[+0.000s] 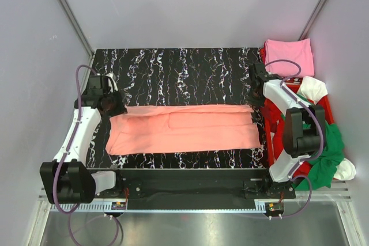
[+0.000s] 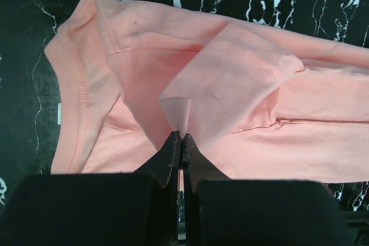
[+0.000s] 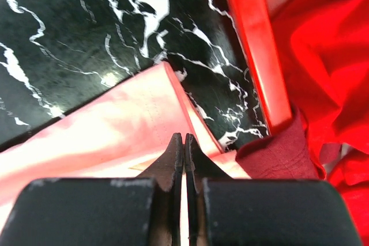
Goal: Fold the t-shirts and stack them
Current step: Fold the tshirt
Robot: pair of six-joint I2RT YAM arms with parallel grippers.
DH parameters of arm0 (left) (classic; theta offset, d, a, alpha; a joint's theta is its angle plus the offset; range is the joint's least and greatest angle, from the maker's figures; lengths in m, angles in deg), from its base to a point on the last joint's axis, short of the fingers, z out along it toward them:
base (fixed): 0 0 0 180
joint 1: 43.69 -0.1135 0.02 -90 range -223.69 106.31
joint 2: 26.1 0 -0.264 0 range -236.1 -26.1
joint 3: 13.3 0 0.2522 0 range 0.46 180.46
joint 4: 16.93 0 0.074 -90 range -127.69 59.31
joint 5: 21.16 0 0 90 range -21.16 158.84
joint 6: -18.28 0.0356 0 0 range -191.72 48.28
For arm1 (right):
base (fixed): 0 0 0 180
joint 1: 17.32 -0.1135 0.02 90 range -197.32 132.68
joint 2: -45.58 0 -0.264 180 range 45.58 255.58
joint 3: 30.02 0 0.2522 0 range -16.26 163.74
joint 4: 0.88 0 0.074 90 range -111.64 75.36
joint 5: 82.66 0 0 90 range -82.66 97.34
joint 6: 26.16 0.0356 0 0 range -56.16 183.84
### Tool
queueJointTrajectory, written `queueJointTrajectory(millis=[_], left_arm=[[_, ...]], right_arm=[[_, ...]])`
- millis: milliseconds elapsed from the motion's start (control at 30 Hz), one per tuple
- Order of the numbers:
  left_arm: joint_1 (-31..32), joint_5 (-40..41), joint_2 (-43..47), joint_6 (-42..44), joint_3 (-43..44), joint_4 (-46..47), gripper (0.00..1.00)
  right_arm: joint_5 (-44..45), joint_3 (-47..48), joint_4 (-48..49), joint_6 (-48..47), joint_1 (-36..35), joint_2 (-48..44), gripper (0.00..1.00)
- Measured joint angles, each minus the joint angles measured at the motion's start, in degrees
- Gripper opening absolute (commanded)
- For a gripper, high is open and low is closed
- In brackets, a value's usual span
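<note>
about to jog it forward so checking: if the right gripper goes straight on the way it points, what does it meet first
The salmon-orange t-shirt: the right gripper, jaws shut, points at its edge beside the red crate, with black marbled table beyond. Whether it touches the cloth is unclear.

salmon t-shirt [image 1: 183,129] lies flat, folded into a long strip; pink t-shirt [image 1: 290,56] sits folded far right.

From above and behind, the top view looks down; both wrist views face the salmon-orange t-shirt [image 1: 183,129] closely.
</note>
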Motion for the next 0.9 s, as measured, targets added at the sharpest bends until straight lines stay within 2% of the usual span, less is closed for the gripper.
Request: queueJointTrajectory(millis=[500, 567, 600, 633, 667, 700, 733, 767, 833, 900], left_arm=[[0.0, 5.0, 7.1, -1.4, -4.0, -4.0, 0.00], [0.0, 5.4, 7.3, -1.5, -4.0, -5.0, 0.03], [0.0, 5.4, 7.3, -1.5, -4.0, -5.6, 0.15], [0.0, 5.4, 7.3, -1.5, -4.0, -6.2, 0.23], [0.1, 5.4, 7.4, -1.6, -4.0, -7.0, 0.32], [0.1, 5.6, 7.6, -1.8, -4.0, -8.0, 0.54], [0.1, 5.9, 7.9, -1.5, -3.9, -8.7, 0.59], [0.1, 6.2, 8.3, -1.9, -3.9, -9.8, 0.62], [0.1, 6.5, 9.4, -2.4, -3.9, -11.7, 0.67], [0.1, 6.7, 11.1, -2.7, -3.9, -13.0, 0.67]], right_arm=[[1.1, -7.1, 1.7, 2.8, 0.6, -1.4, 0.02], [1.1, -8.0, 1.8, 3.3, 0.7, -1.4, 0.16], [1.2, -8.4, 2.0, 3.6, 0.7, -1.4, 0.29], [1.2, -8.8, 2.1, 3.7, 0.7, -1.4, 0.41], [1.3, -9.2, 2.4, 4.0, 0.7, -1.4, 0.75], [1.5, -9.7, 2.6, 4.6, 0.8, -1.5, 0.87], [0.3, -10.2, 3.2, 4.8, 0.8, -1.9, 0.96], [0.0, -10.4, 3.5, 5.0, 0.1, -2.5, 1.00], [0.0, -11.0, 3.4, 5.2, -0.2, -4.4, 1.00], [0.7, -11.1, 3.0, 5.4, 0.1, -6.4, 1.00]])
